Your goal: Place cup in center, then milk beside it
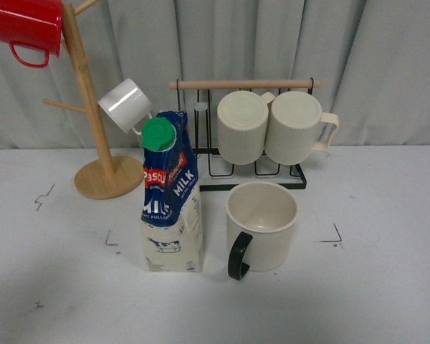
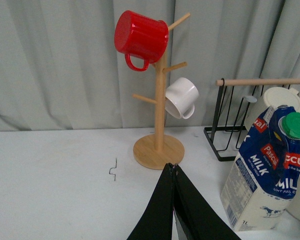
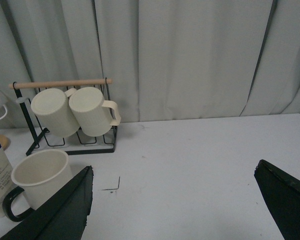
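Two wrist-only sights: left gripper [image 2: 174,167] jaws pressed together, right gripper [image 3: 175,200] jaws wide.

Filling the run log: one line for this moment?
cup: upright, center | milk: upright beside it | left gripper: shut | right gripper: open

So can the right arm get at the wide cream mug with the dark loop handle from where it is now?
Probably yes. The right gripper is open and empty, and the wide cream mug with the dark loop handle stands upright just past one finger. The green-capped milk carton stands on the mug's far side, not in the way.
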You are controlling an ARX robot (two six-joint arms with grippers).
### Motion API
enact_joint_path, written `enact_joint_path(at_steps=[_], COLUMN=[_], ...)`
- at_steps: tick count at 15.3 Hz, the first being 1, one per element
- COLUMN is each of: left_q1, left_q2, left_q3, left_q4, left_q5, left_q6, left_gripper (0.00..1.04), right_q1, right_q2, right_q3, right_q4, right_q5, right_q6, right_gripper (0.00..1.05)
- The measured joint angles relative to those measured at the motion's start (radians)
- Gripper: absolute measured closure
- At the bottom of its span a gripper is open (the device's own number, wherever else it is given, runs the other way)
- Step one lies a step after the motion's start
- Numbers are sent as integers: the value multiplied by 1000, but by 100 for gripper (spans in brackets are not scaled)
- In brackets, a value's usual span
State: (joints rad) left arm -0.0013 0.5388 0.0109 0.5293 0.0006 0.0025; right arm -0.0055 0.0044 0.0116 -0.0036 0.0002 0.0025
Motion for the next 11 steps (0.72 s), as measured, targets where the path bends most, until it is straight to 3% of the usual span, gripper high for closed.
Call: enact_joint_path(at_steps=[11], left_q1=[0], left_q2=[-307], left_q3=[0], left_q4=[-298], left_q5=[-1], left_q6=[0], left_gripper=[103], right_q1=[0], right_q2=[0], right_q3=[0], right_q4=[0], right_q5=[0], right_q6=[0], right_gripper=[6])
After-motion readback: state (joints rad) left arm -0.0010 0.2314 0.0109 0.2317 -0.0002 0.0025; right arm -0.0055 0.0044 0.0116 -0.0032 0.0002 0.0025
